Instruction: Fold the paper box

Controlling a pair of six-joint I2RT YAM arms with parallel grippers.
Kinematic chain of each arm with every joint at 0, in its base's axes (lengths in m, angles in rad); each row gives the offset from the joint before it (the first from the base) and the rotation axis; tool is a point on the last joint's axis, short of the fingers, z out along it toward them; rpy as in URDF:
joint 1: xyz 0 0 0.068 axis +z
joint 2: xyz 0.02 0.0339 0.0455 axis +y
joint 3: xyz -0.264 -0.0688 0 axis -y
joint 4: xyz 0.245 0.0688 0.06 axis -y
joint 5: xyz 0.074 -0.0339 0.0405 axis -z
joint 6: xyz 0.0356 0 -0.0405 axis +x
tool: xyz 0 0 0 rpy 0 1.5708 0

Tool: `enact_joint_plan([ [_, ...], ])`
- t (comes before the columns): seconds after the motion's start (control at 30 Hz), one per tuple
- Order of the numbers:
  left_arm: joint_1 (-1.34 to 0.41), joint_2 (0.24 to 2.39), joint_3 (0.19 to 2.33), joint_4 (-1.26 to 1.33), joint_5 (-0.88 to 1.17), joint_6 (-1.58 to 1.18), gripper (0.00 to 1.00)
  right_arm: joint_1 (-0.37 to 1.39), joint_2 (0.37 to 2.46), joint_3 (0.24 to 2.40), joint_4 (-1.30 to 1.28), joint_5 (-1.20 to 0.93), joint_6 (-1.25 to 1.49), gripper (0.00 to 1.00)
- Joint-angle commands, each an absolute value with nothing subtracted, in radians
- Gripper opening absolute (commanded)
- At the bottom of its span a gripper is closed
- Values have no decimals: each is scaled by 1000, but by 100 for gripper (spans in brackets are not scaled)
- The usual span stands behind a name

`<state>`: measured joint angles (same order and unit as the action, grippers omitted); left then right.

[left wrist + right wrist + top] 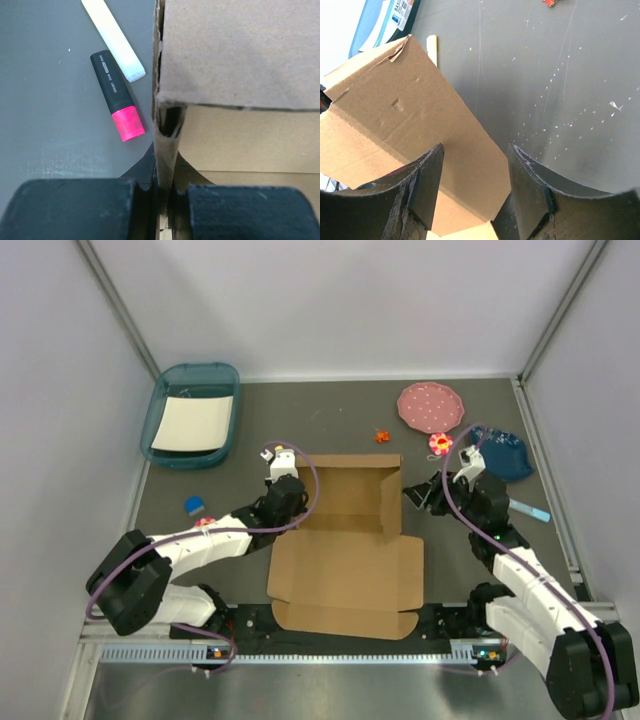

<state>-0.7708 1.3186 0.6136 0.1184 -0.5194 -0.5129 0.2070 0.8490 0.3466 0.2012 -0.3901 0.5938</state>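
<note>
The paper box [345, 580] is a brown cardboard sheet in the middle of the table. Its near part lies flat and its far part [350, 490] has walls folded up. My left gripper [291, 496] is at the box's left wall and is shut on the thin upright cardboard edge [166, 150], which stands pinched between the fingers. My right gripper [421, 496] is open at the box's right side. In the right wrist view its jaws stand wide apart over the slanted outer face of the cardboard wall [405, 105], and I cannot tell if a finger touches it.
A teal tray [158, 420] with white paper stands at the back left. A pink plate [430, 406], a blue object [503, 454], a flower toy [440, 443] and a small red piece [382, 436] lie at the back right. A pink-tipped black marker [117, 96] and a white stick [113, 38] lie left of the box.
</note>
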Motion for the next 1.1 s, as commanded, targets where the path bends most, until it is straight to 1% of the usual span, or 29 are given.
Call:
enact_joint_plan([
  [0.0, -775, 1331, 641, 115, -499, -503, 0, 238, 822, 374, 247, -416, 551, 55],
  [0.37, -773, 1330, 638, 114, -511, -499, 0, 241, 727, 374, 232, -382, 561, 55],
  [0.63, -775, 1327, 634, 115, -512, -497, 0, 241, 701, 359, 213, -443, 548, 55],
  [0.77, -773, 1325, 635, 123, -502, -494, 0, 255, 736, 356, 193, -433, 531, 55],
  [0.93, -775, 1325, 638, 132, -485, -471, 0, 293, 811, 383, 204, -416, 495, 58],
  [1.07, -779, 1327, 646, 135, -480, -446, 0, 372, 882, 426, 190, -321, 454, 59],
])
